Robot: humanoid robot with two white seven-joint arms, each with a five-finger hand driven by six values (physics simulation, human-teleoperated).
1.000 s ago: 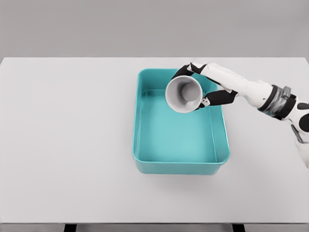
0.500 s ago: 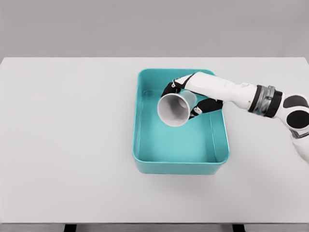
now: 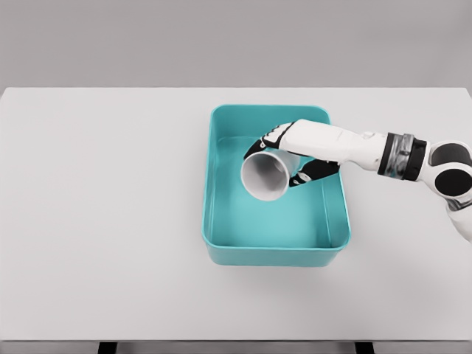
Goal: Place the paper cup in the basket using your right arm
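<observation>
Paper cup [image 3: 265,175] in right hand [image 3: 293,153] — over basket [image 3: 221,247]

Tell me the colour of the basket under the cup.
Teal, a rectangular plastic basket; seen clearly in the head view.

Glossy white right arm [image 3: 346,144] with a grey-and-black banded cuff, a black patch on the rounded joint behind it, and a right hand [image 3: 289,151] with black fingers.

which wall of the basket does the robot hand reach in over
The right-hand long wall of the teal basket: the right robot hand crosses it holding the paper cup; the other three walls have nothing over them.
</observation>
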